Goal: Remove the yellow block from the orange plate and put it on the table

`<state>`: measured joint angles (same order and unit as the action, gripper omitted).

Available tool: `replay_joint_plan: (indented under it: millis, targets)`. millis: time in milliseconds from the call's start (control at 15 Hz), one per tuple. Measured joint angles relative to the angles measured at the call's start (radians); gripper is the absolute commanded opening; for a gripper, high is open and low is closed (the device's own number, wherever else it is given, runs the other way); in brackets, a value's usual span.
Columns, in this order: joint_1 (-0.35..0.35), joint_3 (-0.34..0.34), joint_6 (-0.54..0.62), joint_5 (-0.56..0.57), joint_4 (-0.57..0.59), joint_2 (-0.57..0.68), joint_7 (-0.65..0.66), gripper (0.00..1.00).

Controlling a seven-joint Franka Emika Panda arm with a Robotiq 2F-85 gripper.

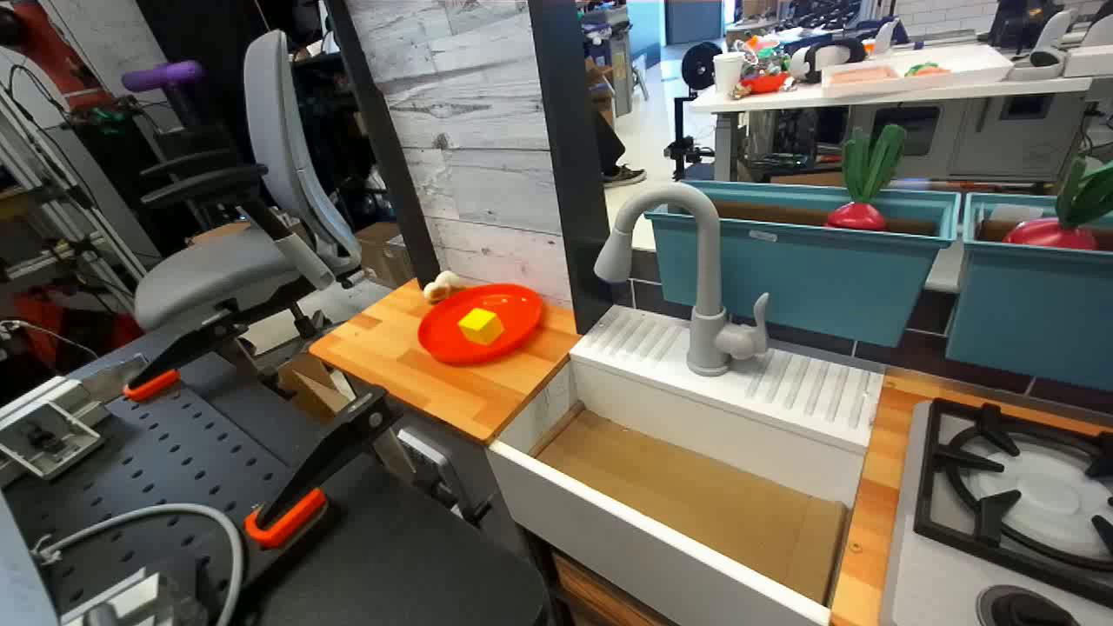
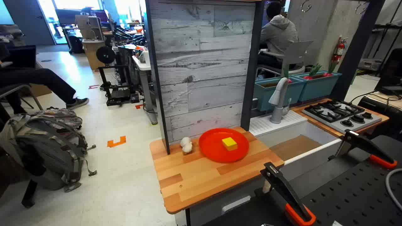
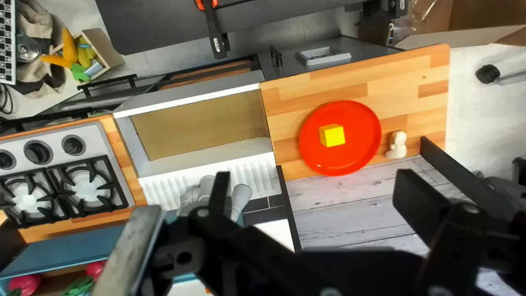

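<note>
In both exterior views I see the yellow block (image 1: 481, 327) resting on the orange plate (image 1: 522, 315), on the table (image 1: 469, 400) left of the sink (image 1: 643, 549); my gripper (image 3: 314, 185) has its jaws spread.

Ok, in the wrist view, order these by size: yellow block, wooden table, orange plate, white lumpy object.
1. wooden table
2. orange plate
3. yellow block and white lumpy object: too alike to rank.
</note>
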<state>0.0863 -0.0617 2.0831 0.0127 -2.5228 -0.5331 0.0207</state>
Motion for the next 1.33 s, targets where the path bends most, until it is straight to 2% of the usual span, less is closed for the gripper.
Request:
replay_joint_plan:
  millis: [1333]
  targets:
    - [0.0,0.0,0.016,-0.001,-0.005,0.006,-0.002,1.0]
